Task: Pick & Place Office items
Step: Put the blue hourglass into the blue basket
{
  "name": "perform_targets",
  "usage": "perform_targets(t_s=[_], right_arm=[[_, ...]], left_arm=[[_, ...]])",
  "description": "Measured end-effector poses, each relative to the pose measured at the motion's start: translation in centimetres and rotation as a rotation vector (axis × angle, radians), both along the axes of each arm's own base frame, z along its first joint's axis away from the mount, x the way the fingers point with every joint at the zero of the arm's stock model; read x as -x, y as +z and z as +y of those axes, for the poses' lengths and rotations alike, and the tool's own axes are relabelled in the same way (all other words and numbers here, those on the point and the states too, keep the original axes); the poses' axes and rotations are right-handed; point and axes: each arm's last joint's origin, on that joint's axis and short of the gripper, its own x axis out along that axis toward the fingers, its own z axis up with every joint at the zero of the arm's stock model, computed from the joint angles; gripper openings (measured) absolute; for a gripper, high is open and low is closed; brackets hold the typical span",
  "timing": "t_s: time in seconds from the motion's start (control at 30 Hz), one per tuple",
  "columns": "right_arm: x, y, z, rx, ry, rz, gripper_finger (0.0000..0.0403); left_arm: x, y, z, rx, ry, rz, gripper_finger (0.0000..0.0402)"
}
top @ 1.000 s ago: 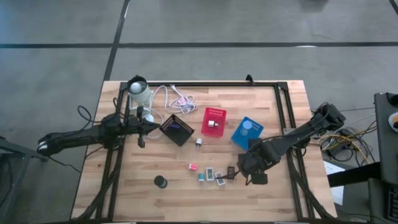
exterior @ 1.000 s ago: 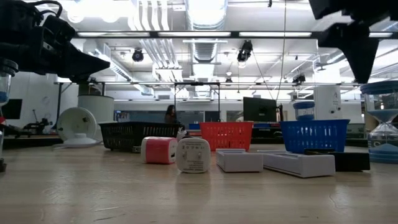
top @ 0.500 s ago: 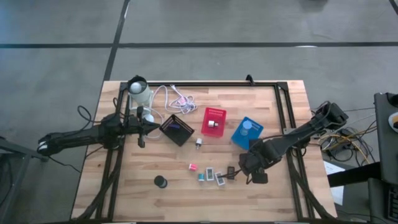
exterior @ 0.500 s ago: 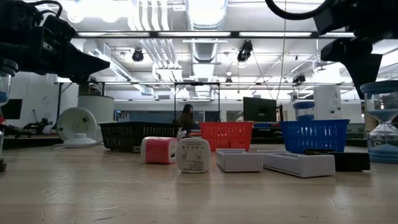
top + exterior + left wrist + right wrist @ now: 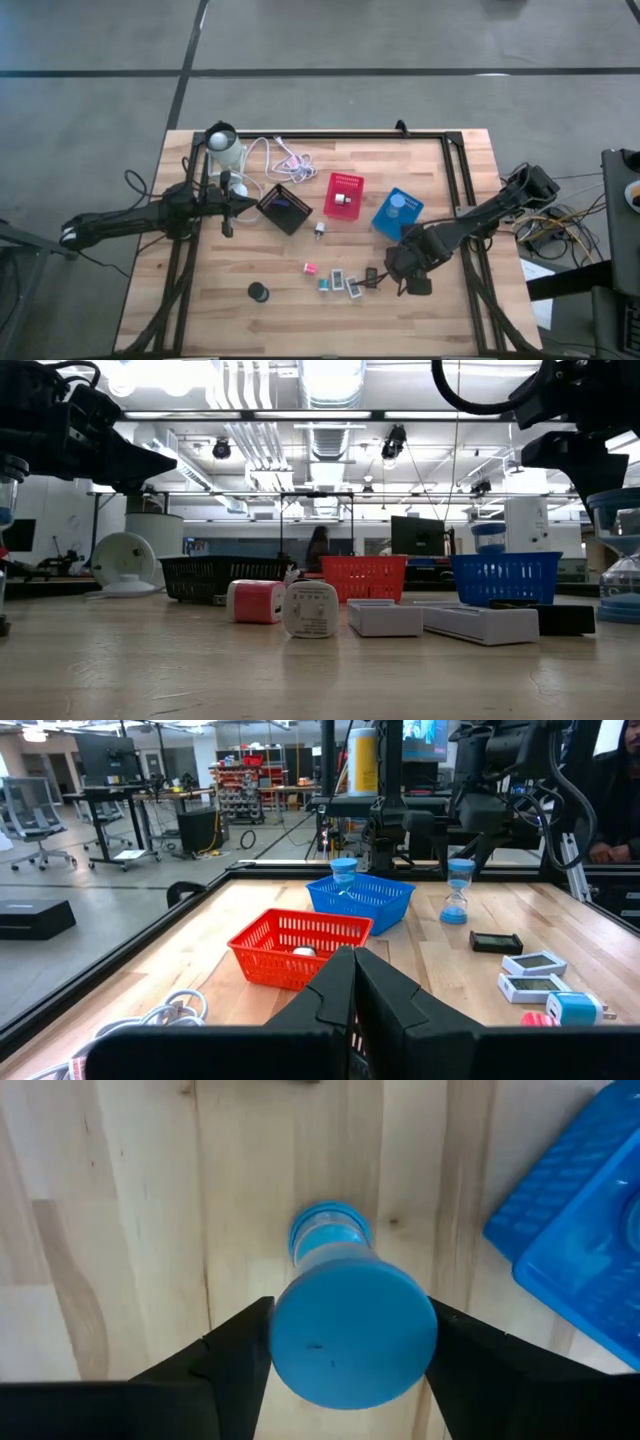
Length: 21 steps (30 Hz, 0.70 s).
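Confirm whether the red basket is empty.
No: the high view shows a small white item lying inside the red basket.

The wooden tabletop [image 5: 200, 310] stood on a grey concrete floor [image 5: 90, 110] crossed by dark seams toward the upper part of the overhead frame. Across the level view, a white ceiling [image 5: 330, 450] carried long bright light strips [image 5: 330, 415], pipes and ducts. A person [image 5: 318, 548] stood far back at centre. At the upper left of one wrist view stood grey office chairs [image 5: 28, 805] and dark desks [image 5: 130, 792].
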Motion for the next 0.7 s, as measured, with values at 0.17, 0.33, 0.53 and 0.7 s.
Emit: perform_targets(t_s=[0.17, 0.33, 0.53, 0.7], right_arm=[[-0.41, 0.7, 0.16, 0.0, 0.013, -0.034, 0.0224], [-0.54, 0.82, 0.13, 0.009, 0.016, -0.049, 0.0224], [-0.41, 0.38, 0.07, 0.011, 0.016, -0.045, 0.022], [-0.39, 0.32, 0.06, 0.01, 0.022, -0.046, 0.0197]], left_arm=[[0.0, 0.0, 0.0, 0.0, 0.0, 0.0, 0.0016], [0.0, -0.01, 0.0, 0.0, 0.0, 0.0, 0.0016], [0.0, -0.01, 0.0, 0.0, 0.0, 0.0, 0.0016], [0.0, 0.0, 0.0, 0.0, 0.0, 0.0, 0.0016]])
